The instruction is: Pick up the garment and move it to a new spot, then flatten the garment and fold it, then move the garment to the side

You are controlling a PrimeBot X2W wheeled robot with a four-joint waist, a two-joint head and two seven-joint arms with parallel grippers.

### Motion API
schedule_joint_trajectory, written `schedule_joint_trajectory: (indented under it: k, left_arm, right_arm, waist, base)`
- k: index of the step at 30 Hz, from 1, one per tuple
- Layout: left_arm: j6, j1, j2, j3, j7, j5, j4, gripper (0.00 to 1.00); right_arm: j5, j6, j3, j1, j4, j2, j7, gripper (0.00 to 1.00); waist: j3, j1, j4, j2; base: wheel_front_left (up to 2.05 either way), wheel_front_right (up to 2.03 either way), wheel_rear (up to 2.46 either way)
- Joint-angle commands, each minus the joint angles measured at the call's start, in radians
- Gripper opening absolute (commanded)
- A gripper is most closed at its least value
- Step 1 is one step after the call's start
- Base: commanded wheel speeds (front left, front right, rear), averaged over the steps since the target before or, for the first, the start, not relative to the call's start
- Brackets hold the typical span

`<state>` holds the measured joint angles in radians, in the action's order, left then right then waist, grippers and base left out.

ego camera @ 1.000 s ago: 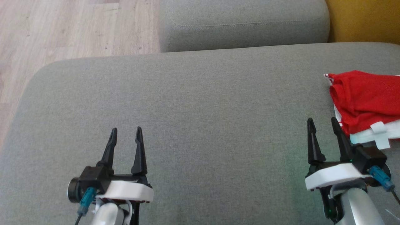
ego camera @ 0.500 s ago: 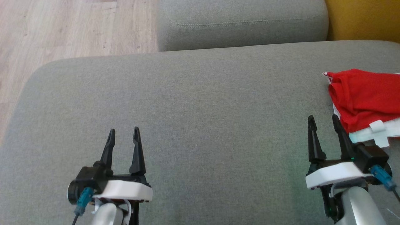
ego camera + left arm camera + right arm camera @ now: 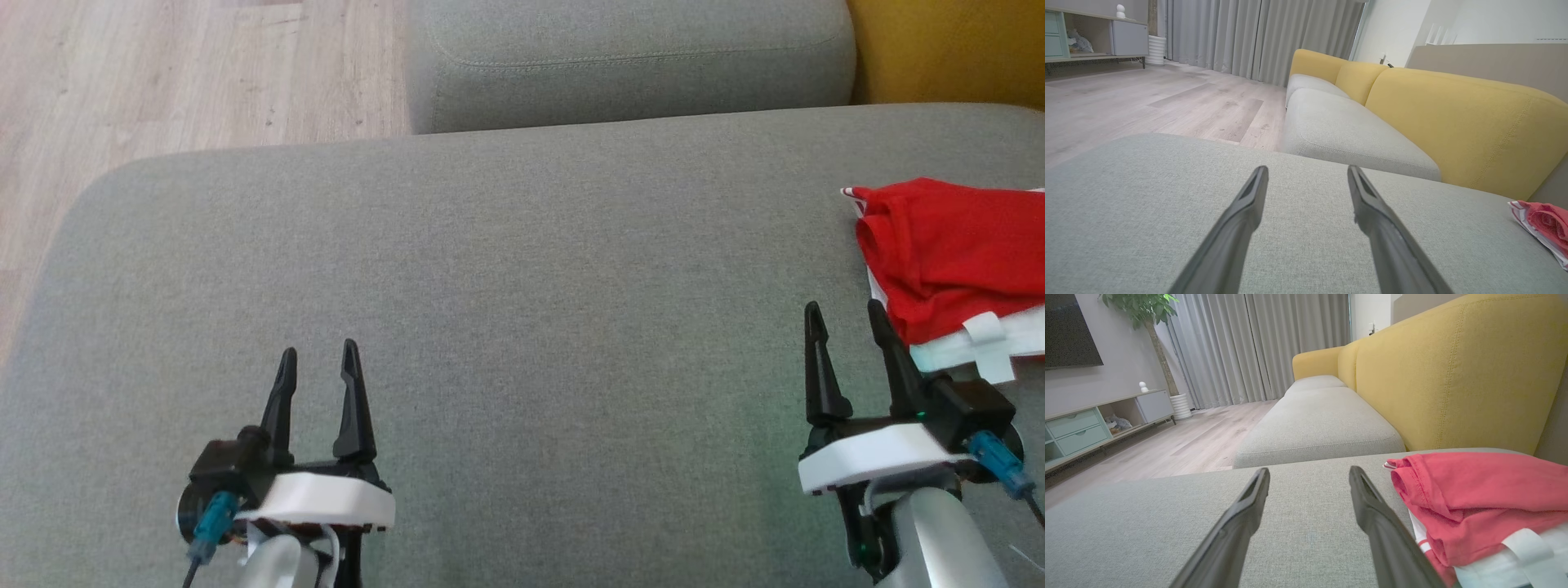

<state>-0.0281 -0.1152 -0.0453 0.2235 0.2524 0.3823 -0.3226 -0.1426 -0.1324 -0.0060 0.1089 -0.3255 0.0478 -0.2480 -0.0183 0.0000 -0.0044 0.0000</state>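
Note:
A folded red and white garment [image 3: 955,253] lies at the right edge of the grey sofa cushion [image 3: 506,269]. It shows close on the right in the right wrist view as the garment [image 3: 1478,498], and far right in the left wrist view as the garment [image 3: 1545,222]. My right gripper [image 3: 845,314] hovers open just left of the garment's near corner, nothing between its fingers. My left gripper [image 3: 318,355] stands open over the cushion's near left part, far from the garment. Both own-gripper views show spread fingers: left gripper [image 3: 1306,171], right gripper [image 3: 1308,471].
A second grey seat cushion [image 3: 629,65] lies beyond, with yellow backrests [image 3: 1453,371] to the right. Wooden floor [image 3: 163,82] lies past the cushion's left and far edges. A low cabinet [image 3: 1094,424], plant and curtains stand across the room.
The left gripper has barely moved. The whole view has shifted a little, so the camera has moved. The right gripper and garment stay put.

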Motion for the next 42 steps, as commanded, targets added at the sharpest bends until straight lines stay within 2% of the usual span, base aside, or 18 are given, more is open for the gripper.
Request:
schedule_joint_trajectory:
  k: [1, 19, 20, 23, 42]
  left_arm:
    - [-0.005, -0.041, -0.005, -0.039, 0.009, 0.009, 0.023, 1.00]
    - [-0.016, -0.043, -0.005, -0.053, 0.009, 0.061, 0.004, 1.00]
    - [-0.012, 0.000, 0.000, -0.013, -0.001, 0.061, -0.031, 0.00]
    - [-0.012, 0.016, 0.000, -0.009, -0.006, 0.065, -0.068, 0.00]
    - [0.014, 0.015, 0.000, -0.058, -0.061, 0.242, -0.046, 0.00]
  right_arm:
    - [-0.007, 0.002, 0.026, 0.021, 0.031, 0.002, -0.014, 1.00]
    - [-0.007, 0.002, 0.033, 0.023, 0.022, 0.002, -0.014, 1.00]
    - [-0.001, 0.000, 0.004, 0.000, -0.013, 0.000, 0.000, 0.00]
    - [-0.005, 0.000, 0.003, -0.010, -0.054, -0.002, 0.004, 0.00]
    - [-0.228, 0.000, -0.014, -0.009, -0.033, -0.001, 0.058, 0.00]
  waist:
    - [0.000, 0.0000, 0.000, 0.0000]
    - [-0.003, 0.0000, 0.002, 0.0000]
    - [-0.002, 0.0000, 0.002, 0.0000]
    - [-0.002, 0.0000, 0.002, 0.0000]
    - [0.000, 0.0000, 0.003, 0.0000]
  base:
    - [0.00, 0.00, 0.00]
    - [0.00, 0.00, 0.00]
    - [0.00, 0.00, 0.00]
    - [0.00, 0.00, 0.00]
    - [0.00, 0.00, 0.00]
